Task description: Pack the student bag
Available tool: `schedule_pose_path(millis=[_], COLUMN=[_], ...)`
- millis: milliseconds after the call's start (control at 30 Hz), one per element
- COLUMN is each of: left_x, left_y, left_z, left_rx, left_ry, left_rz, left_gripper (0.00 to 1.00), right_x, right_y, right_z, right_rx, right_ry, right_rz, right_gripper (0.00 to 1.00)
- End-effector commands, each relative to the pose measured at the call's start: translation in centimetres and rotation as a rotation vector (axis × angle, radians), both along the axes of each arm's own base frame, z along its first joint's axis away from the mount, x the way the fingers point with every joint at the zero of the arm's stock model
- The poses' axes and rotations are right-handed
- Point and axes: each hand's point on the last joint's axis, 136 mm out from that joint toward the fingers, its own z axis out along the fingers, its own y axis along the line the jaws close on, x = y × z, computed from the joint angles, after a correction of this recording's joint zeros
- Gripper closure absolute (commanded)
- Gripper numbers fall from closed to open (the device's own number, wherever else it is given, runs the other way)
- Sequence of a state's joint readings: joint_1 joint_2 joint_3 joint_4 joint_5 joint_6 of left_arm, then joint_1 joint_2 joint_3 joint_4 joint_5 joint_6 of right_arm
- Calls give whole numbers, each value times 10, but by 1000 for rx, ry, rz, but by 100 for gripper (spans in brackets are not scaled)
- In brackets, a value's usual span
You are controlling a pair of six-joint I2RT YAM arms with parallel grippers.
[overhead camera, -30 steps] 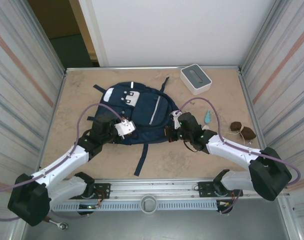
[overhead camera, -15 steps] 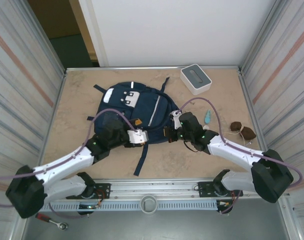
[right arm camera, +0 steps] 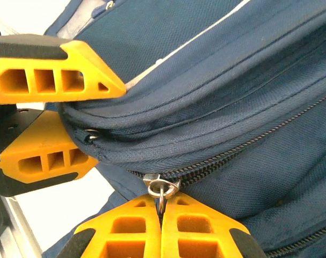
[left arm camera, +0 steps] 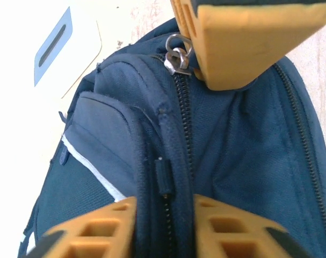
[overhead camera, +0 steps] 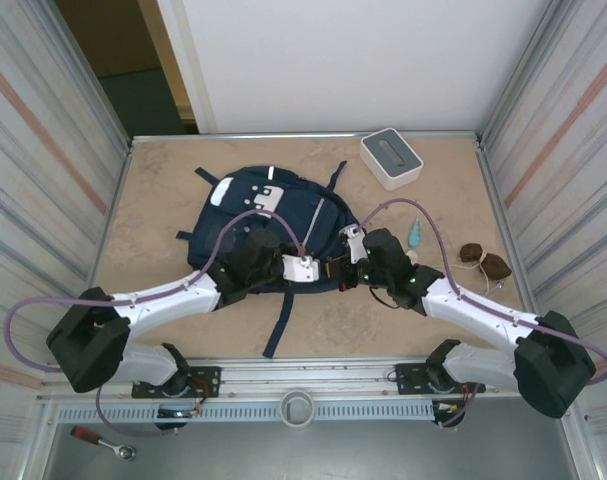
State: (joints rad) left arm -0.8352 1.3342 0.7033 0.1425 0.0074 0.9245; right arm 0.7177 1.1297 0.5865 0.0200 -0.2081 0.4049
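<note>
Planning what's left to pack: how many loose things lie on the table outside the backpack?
3: white box at the far edge, small teal item right of the student bag, brown clump near the right edge. The bag may hide others.

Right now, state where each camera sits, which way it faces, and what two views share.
Top external: above and behind the arm bases, looking down on the table, student bag and white box; both arms show.
Left wrist: on the left arm, looking along the bag's zip; left end effector pinches the seam.
Right wrist: on the right arm, close against the bag; right end effector shut on the zipper pull.
Shared: both wrist views show the zipper pull and the opposite end effector.
</note>
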Motion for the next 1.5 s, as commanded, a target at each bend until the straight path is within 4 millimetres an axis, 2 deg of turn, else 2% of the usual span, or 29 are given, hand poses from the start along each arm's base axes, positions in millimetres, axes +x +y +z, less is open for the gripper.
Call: schedule_pose_path(millis=[0,167,367,533,633,767,900,1067,1133,1333,1433,1467], left_x=[8,7,6,7,6,6,-4,-27,-37,-36,-30,-27], left_y=[8,26,46,69,80,91,87,66,57,43,39,38], left_z=[13,14,15,16,16,12,8,24,27,15,8,6], left_rx=[-36,-74,-122,-161,-186,-174,-149,-222,-229,-172,-141,-134], left_ry=[-17,10,23,27,37,52,141,160,151,177,192,192], left_rz=[27,36,48,90,112,141,113,14,-28,-39,-34,-27], left_gripper=[89,98,100,99,98,94,60,34,27,25,29,33], right_x=[6,8,8,13,17,14,10,7,5,0,-3,-3], right_y=[-14,-34,-45,-53,-40,-8,19,44,51,68,70,70], right_z=[5,-13,-26,-28,-24,-22,-19,-16,-17,-9,-3,-1], right_rx=[-63,-220,-297,-312,-262,-196,-175,-131,-120,-86,-70,-65], right_ry=[-42,7,86,135,145,152,130,117,117,93,79,75], right_rz=[-45,-90,-109,-127,-94,-3,61,106,120,155,164,166], right_gripper=[100,100,100,100,100,100,100,100,100,100,100,100])
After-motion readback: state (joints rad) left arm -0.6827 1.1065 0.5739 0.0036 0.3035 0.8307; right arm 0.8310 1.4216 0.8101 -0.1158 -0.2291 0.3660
